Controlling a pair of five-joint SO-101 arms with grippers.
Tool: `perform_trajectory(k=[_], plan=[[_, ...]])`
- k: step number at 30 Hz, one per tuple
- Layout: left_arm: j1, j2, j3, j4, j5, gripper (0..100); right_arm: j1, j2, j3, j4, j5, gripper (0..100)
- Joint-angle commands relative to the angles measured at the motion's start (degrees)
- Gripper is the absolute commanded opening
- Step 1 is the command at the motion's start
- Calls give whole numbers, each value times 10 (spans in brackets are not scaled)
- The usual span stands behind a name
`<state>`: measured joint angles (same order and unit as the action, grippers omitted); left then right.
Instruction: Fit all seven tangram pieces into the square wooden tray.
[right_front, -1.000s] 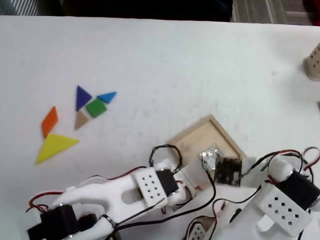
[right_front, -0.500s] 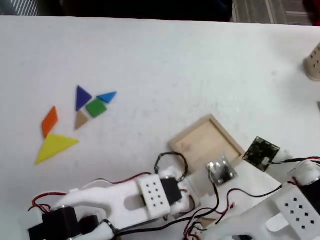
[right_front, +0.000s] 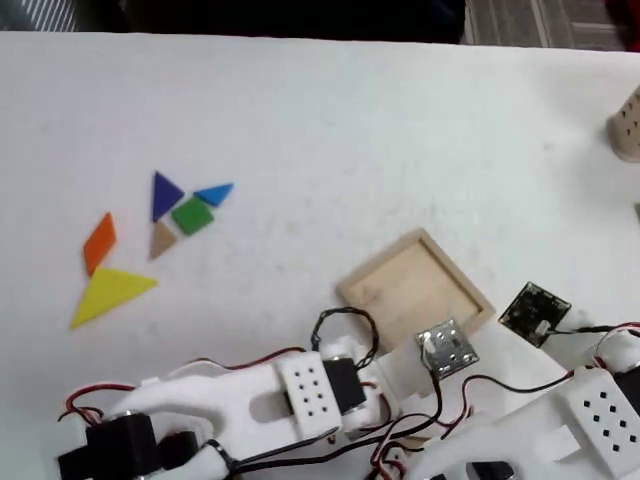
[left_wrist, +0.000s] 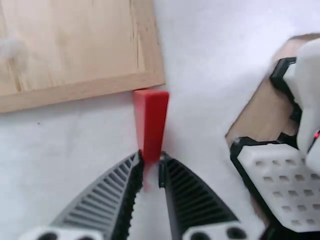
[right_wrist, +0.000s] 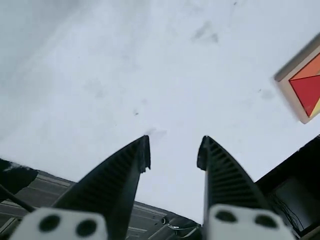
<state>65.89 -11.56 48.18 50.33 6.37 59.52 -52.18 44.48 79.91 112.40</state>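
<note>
Table (right_front: 400, 130) bears wooden tray (right_front: 410, 285); left gripper (left_wrist: 150, 160) clamps red piece (left_wrist: 151, 117)

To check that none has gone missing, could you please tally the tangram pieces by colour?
dark blue triangle: 1
light blue triangle: 1
green square: 1
tan triangle: 1
orange parallelogram: 1
yellow triangle: 1
red piece: 1
Total: 7

Bright, even light on the white table (right_front: 400, 120).
High view: faint, soft shadows under the arms (right_front: 300, 385) at 6 o'clock; the room (right_front: 250, 15) beyond the table at 12 o'clock is dark.
</note>
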Motion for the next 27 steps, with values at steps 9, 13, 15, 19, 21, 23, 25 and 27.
perform_trajectory(k=[9, 13, 15, 19, 21, 23, 25, 27], plan=[[-36, 19, 24, -19, -30, 147, 23, -4, 14, -7, 55, 156], [-63, 20, 22, -62, -33, 162, 34, -4, 15, -8, 62, 156], [-62, 21, 23, -74, -33, 162, 36, -4, 14, -8, 62, 156], [-58, 21, 22, -79, -33, 162, 36, -4, 14, -8, 62, 156], [-58, 21, 24, -91, -33, 160, 36, -4, 16, -8, 62, 156], [-58, 21, 24, -94, -32, 159, 35, -4, 18, -6, 62, 156], [-58, 21, 21, -97, -30, 159, 35, -4, 18, -5, 62, 156], [-58, 21, 23, -108, -29, 158, 35, -4, 18, -4, 59, 156]])
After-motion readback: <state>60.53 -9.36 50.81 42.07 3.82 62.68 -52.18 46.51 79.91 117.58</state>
